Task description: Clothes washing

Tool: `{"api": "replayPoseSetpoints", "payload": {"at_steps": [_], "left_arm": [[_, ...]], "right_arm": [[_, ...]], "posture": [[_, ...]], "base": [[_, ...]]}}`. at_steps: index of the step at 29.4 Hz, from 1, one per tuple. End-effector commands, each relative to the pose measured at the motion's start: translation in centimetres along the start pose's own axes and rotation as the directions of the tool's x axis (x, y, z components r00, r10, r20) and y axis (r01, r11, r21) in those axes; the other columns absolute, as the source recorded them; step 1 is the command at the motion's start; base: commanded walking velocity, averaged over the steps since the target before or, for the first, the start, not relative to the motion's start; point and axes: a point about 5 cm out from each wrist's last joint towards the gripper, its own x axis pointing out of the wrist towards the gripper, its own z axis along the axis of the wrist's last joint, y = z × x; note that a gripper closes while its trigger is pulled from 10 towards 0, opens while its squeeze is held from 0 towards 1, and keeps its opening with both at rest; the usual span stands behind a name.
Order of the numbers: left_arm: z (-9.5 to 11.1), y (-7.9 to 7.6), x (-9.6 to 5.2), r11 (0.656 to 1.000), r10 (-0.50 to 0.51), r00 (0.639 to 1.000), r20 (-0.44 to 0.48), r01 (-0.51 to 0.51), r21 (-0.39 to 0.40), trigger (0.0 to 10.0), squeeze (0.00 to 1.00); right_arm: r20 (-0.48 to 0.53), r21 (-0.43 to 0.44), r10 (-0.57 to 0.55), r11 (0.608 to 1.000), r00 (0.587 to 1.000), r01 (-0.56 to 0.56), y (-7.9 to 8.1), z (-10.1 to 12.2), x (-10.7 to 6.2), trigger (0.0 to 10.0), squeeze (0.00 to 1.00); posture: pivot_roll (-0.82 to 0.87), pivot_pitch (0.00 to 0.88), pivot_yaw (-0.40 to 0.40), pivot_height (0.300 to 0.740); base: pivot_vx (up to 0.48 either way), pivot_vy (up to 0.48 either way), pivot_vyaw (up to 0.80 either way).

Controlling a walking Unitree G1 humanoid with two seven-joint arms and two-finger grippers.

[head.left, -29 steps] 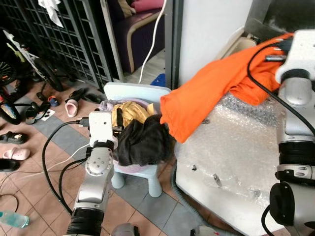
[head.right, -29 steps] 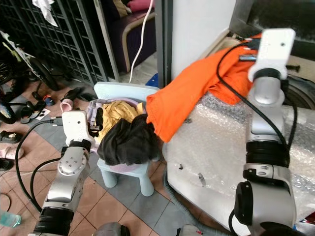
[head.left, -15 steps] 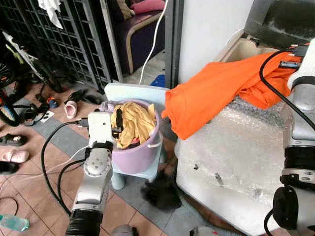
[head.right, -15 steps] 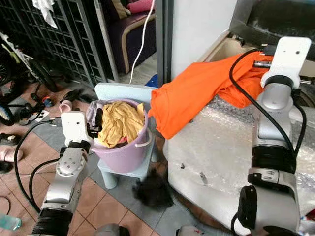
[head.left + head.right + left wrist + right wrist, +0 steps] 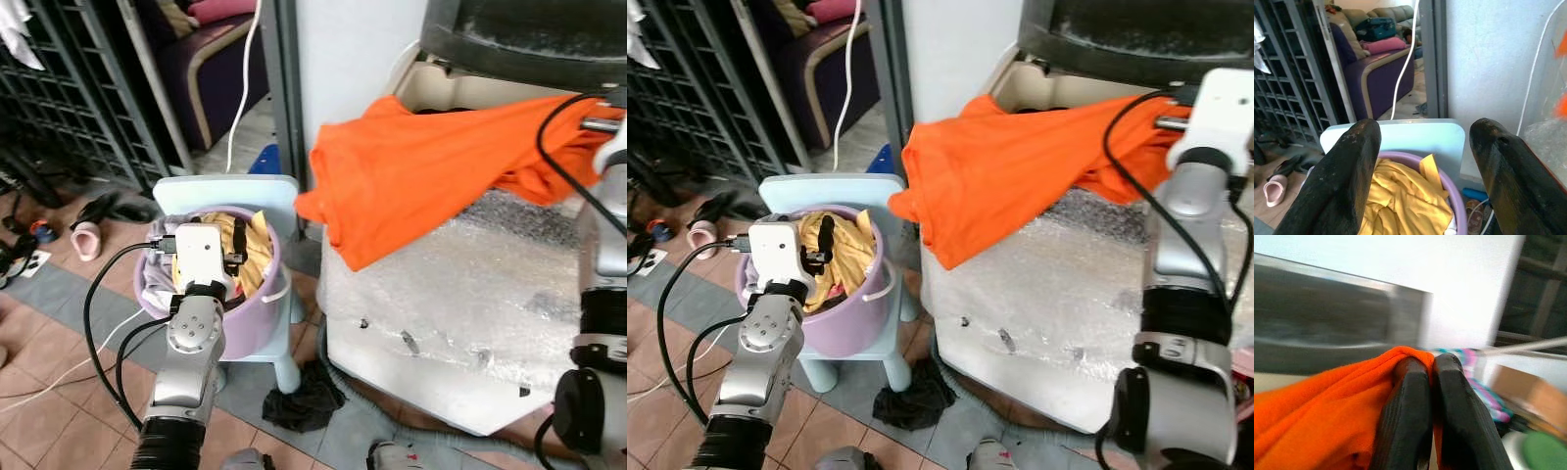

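An orange garment [image 5: 431,176] lies spread over the bubble-wrapped top of the washing machine [image 5: 470,294]. My right gripper [image 5: 1431,364] is shut on a fold of it, up by the machine's open mouth [image 5: 441,83]. A purple bucket [image 5: 253,321] holding yellow clothes [image 5: 1400,196] stands on a light blue stool [image 5: 225,188]. My left gripper [image 5: 1422,132] hangs open just above the bucket with nothing in it. A black garment [image 5: 304,401] lies crumpled on the floor between the stool and the machine.
The machine's dark lid [image 5: 519,34] stands raised at the back. A metal grille gate [image 5: 59,98], a purple sofa [image 5: 206,59] and a hanging white cable [image 5: 245,88] are behind the stool. Slippers [image 5: 83,240] lie on the tiles at left.
The black garment slid off the bucket and dropped to the floor, uncovering the yellow clothes. My right gripper pulled the orange garment further to the right. The camera has turned right.
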Motion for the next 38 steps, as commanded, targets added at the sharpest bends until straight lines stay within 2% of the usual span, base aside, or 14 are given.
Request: {"api": "replayPoseSetpoints", "payload": {"at_steps": [1, 5, 9, 15, 19, 21, 23, 26, 29, 31, 33, 36, 37, 38], "left_arm": [[0.2, 0.2, 0.1, 1.0, 0.001, 1.0, 0.006, -0.001, 0.004, 10.0, 0.0], [0.1, 0.2, 0.0, 1.0, 0.002, 1.0, 0.005, -0.002, 0.004, 10.0, 0.0], [0.2, 0.0, -0.1, 1.0, -0.005, 1.0, 0.016, 0.005, 0.002, 10.0, 0.0], [0.3, 0.1, -0.2, 1.0, -0.011, 1.0, 0.026, 0.011, 0.0, 10.0, 0.0], [0.3, 0.1, -0.3, 1.0, -0.013, 1.0, 0.027, 0.013, -0.002, 10.0, 0.0], [0.3, 0.1, -0.2, 1.0, -0.015, 1.0, 0.028, 0.015, -0.004, 10.0, 0.0], [0.2, -0.2, -0.2, 1.0, -0.02, 0.999, 0.025, 0.02, -0.01, 10.0, 0.0], [0.2, -0.5, -0.1, 1.0, -0.023, 0.999, 0.023, 0.023, -0.014, 10.0, 0.0], [0.1, -0.6, -0.2, 1.0, -0.019, 1.0, 0.012, 0.019, -0.019, 10.0, 0.0], [0.1, -0.6, -0.2, 1.0, -0.019, 1.0, 0.012, 0.019, -0.019, 10.0, 0.0], [-0.1, -0.6, -0.3, 1.0, -0.004, 1.0, 0.007, 0.005, -0.024, 10.0, 0.0], [-0.1, -0.5, -0.5, 1.0, 0.002, 1.0, 0.005, -0.002, -0.026, 10.0, 0.0], [-0.2, -0.5, -0.6, 1.0, 0.006, 1.0, 0.002, -0.006, -0.028, 10.0, 0.0], [-0.4, -0.6, -0.7, 1.0, 0.003, 1.0, -0.003, -0.003, -0.03, 10.0, 0.0]], "right_arm": [[0.021, -0.001, -0.063, 0.998, 0.998, 0.063, -1.0, 0.9, 0.8, 10.0, 0.0], [0.028, -0.004, -0.054, 0.999, 0.998, 0.054, -1.3, 1.1, 1.4, 10.0, 0.0], [0.039, 0.031, 0.089, 0.995, 0.995, -0.09, 1.3, 1.0, 0.4, 10.0, 0.0], [0.092, 0.095, 0.374, 0.919, 0.923, -0.382, 6.3, 1.2, -2.8, 10.0, 0.0], [0.115, 0.087, 0.423, 0.897, 0.899, -0.433, 7.0, 1.5, -3.2, 10.0, 0.0], [0.119, 0.063, 0.49, 0.865, 0.864, -0.499, 8.1, 1.8, -3.2, 10.0, 0.0], [0.087, 0.038, 0.551, 0.83, 0.83, -0.556, 9.7, 2.7, -2.0, 10.0, 0.0], [0.096, 0.068, 0.531, 0.841, 0.842, -0.537, 9.7, 4.4, -0.4, 10.0, 0.0], [0.178, 0.134, 0.372, 0.908, 0.911, -0.397, 7.6, 8.5, 2.6, 10.0, 0.0], [0.178, 0.134, 0.372, 0.908, 0.911, -0.397, 7.6, 8.5, 2.6, 10.0, 0.0], [0.312, 0.124, 0.2, 0.961, 0.929, -0.249, 4.9, 11.8, 4.0, 10.0, 0.0], [0.366, 0.117, 0.146, 0.972, 0.919, -0.202, 4.0, 12.7, 4.2, 10.0, 0.0], [0.372, 0.093, 0.151, 0.976, 0.916, -0.198, 3.9, 12.1, 3.9, 10.0, 0.0], [0.317, 0.052, 0.209, 0.97, 0.925, -0.237, 4.8, 9.2, 2.9, 10.0, 0.0]], "posture": [[-0.07, 0.0, 0.083, 0.74], [-0.07, 0.0, 0.081, 0.74], [-0.07, 0.0, 0.079, 0.74], [-0.06, 0.0, 0.08, 0.74], [-0.07, 0.0, 0.081, 0.74], [-0.07, 0.0, 0.079, 0.74], [-0.07, 0.0, 0.079, 0.74], [-0.07, 0.0, 0.073, 0.74], [-0.07, 0.0, 0.058, 0.74], [-0.07, 0.0, 0.058, 0.74], [-0.06, 0.0, 0.044, 0.74], [-0.06, 0.0, 0.044, 0.74], [-0.06, 0.0, 0.042, 0.74], [-0.06, 0.0, 0.049, 0.74]], "base": [[0.0, 0.0, -0.79], [0.0, 0.0, -0.78], [0.0, 0.0, -0.7], [0.219, 0.0, 0.0], [0.32, 0.0, 0.0], [0.332, 0.0, 0.0], [0.328, 0.0, 0.0], [0.289, 0.0, 0.0], [0.0, 0.0, 0.0], [0.0, 0.0, 0.0], [0.0, 0.0, 0.0], [0.0, 0.0, 0.0], [0.0, 0.0, 0.0], [0.0, 0.0, 0.0]]}}
